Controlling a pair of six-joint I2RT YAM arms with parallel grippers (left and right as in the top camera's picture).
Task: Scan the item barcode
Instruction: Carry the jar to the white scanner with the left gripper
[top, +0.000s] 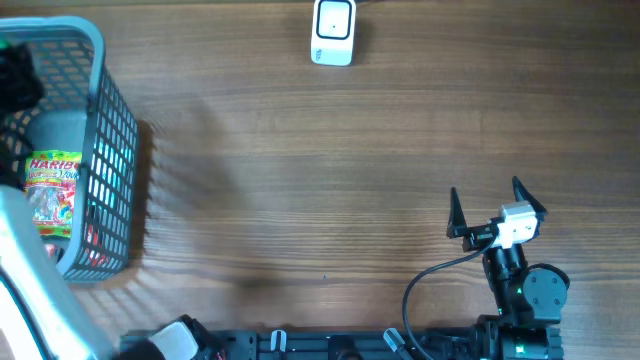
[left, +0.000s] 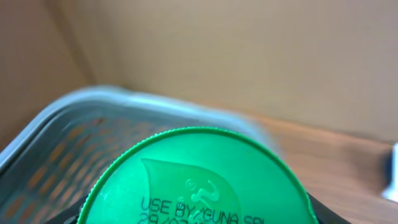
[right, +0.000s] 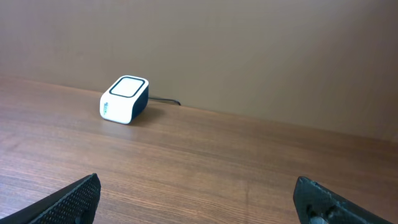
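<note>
- basket (top: 100, 60): grey moulded plastic with open lattice walls and a rounded rim, standing at the left end of the wood-grain counter (top: 300, 180)
- green cap (left: 199, 174): held up above the basket rim, a round hard-plastic lid with a ribbed edge and a date printed on its flat top; the container under it is hidden
- left hand (left: 193, 214): raised above the basket rim with dark fingers (left: 314, 210) showing at either edge of the cap; they are clamped on it
- handling, as a judgement: the lid looks stiff and its ribs should resist slipping, so the rim is a fair place to hold; weight is unknown, and any side label should stay uncovered
- Haribo bag (top: 52, 190): inside the basket, a soft glossy printed film that would crumple, lying next to a pale grey rounded thing (top: 60, 135) I cannot identify
- scanner (top: 333, 32): well right of the basket, a white rounded box on a dark base
- right hand (top: 495, 215): farthest right of the basket, released, fingers spread with nothing between them
</note>
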